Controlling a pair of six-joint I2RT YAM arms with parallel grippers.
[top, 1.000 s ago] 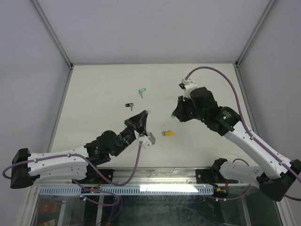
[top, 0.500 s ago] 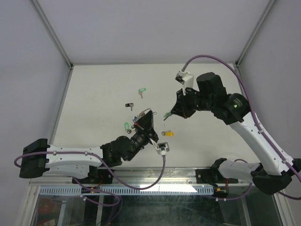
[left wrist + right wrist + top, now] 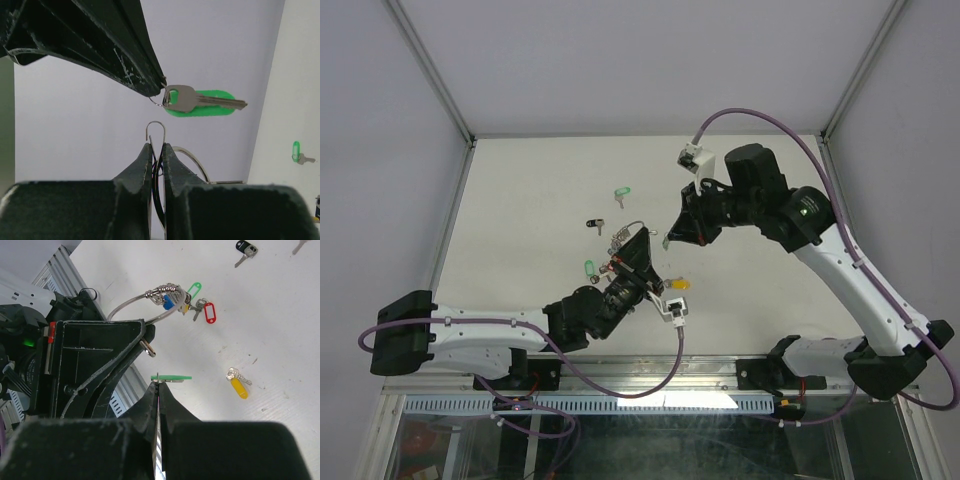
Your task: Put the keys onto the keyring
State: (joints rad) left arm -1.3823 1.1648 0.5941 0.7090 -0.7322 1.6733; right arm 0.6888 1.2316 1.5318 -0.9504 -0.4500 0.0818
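Note:
My left gripper (image 3: 156,146) is shut on the keyring (image 3: 156,131), a thin silver wire loop that sticks up between its fingertips. In the right wrist view the keyring (image 3: 131,304) carries a cluster (image 3: 186,301) of green, blue and red tagged keys. My right gripper (image 3: 159,385) is shut on the small ring of a green-tagged key (image 3: 200,103) and holds it just above and right of the keyring's open end. In the top view both grippers are raised, the left (image 3: 638,238) close beside the right (image 3: 668,238).
On the table lie a green-tagged key (image 3: 621,194), a black-tagged key (image 3: 595,224) and a yellow-tagged key (image 3: 677,285). The yellow key also shows in the right wrist view (image 3: 239,385). Enclosure walls and frame posts stand around the table.
My left gripper has turned with the keyring, its key cluster now hanging free. My right gripper has moved left with the green key, close to the keyring.

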